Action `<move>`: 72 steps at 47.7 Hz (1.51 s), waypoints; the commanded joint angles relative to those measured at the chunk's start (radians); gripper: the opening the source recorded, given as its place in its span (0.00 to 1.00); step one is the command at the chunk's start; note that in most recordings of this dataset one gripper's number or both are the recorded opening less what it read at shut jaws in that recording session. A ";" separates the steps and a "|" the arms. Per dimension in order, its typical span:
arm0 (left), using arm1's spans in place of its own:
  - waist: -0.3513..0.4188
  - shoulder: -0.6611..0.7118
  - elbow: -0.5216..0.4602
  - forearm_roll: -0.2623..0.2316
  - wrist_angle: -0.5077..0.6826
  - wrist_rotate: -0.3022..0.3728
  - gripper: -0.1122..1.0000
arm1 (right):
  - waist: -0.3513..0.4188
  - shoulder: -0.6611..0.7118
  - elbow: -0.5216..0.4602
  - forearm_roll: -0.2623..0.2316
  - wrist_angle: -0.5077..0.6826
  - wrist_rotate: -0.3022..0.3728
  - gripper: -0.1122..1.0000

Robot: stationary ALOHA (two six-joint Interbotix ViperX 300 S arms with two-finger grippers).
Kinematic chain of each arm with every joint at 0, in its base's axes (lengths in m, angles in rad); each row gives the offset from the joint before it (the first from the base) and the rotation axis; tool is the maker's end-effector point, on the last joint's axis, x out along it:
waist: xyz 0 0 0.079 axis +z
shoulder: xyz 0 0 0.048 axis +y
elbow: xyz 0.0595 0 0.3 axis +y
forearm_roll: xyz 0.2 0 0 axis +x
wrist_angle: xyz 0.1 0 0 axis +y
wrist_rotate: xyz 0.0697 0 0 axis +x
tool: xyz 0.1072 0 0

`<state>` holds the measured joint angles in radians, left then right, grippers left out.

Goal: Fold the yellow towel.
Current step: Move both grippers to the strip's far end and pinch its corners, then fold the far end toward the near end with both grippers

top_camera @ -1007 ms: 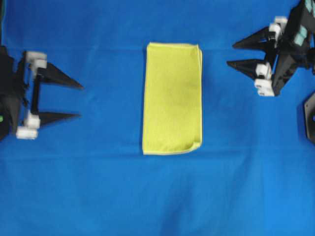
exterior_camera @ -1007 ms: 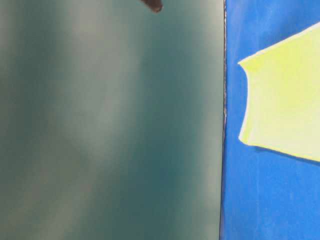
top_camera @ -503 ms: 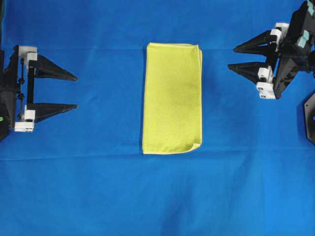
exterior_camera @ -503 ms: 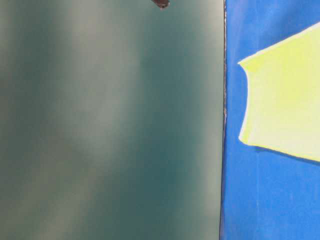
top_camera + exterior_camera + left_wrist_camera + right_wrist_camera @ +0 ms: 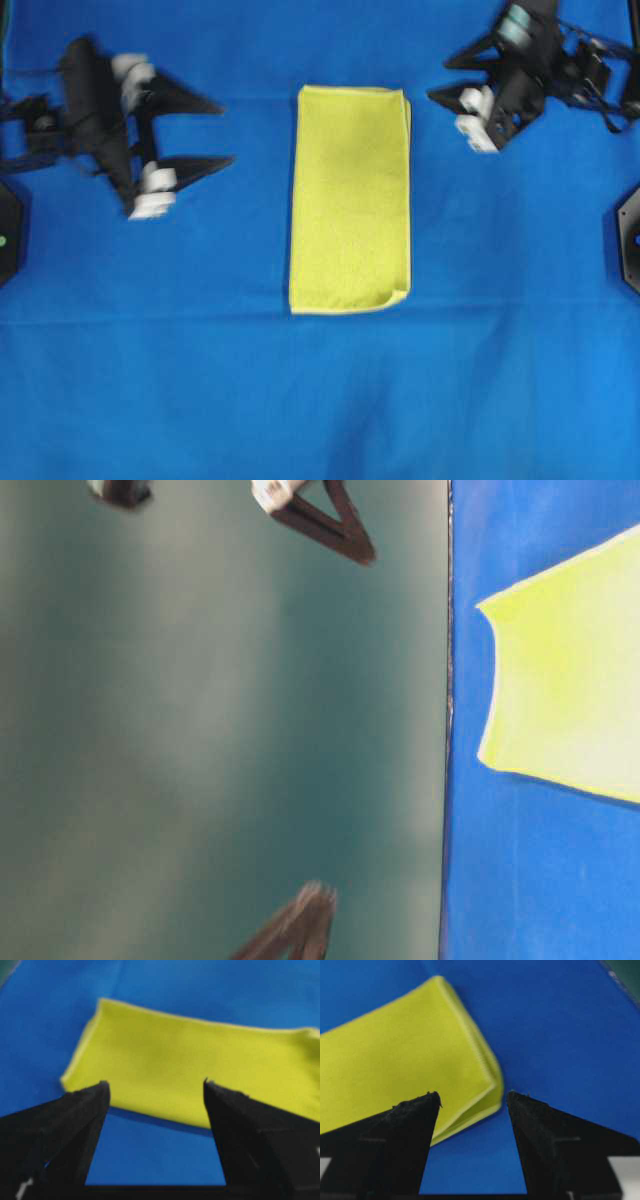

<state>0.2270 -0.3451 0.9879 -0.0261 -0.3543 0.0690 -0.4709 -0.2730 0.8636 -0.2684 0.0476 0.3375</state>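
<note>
The yellow towel (image 5: 350,200) lies flat, folded in half, at the centre of the blue tabletop (image 5: 320,400). Left gripper (image 5: 222,132) and right gripper (image 5: 440,78) flank the towel, fingers apart, holding nothing.

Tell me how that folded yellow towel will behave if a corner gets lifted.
The yellow towel is probably floppy: it lies flat and thin, so the rest would drape. Its layers gape at the corner, so they may separate. Likely light, and apt to drag across the blue cloth.

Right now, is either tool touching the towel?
No. In the overhead view the left tool and right tool both sit open over bare blue cloth, clear of the towel.
</note>
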 commanded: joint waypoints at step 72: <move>0.213 0.690 -0.376 0.000 -0.080 0.038 0.13 | -0.052 0.425 -0.178 -0.029 -0.005 0.008 0.14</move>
<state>0.4449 0.3728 0.6259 -0.0276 -0.4372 0.1043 -0.5170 0.1779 0.6949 -0.2961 0.0399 0.3467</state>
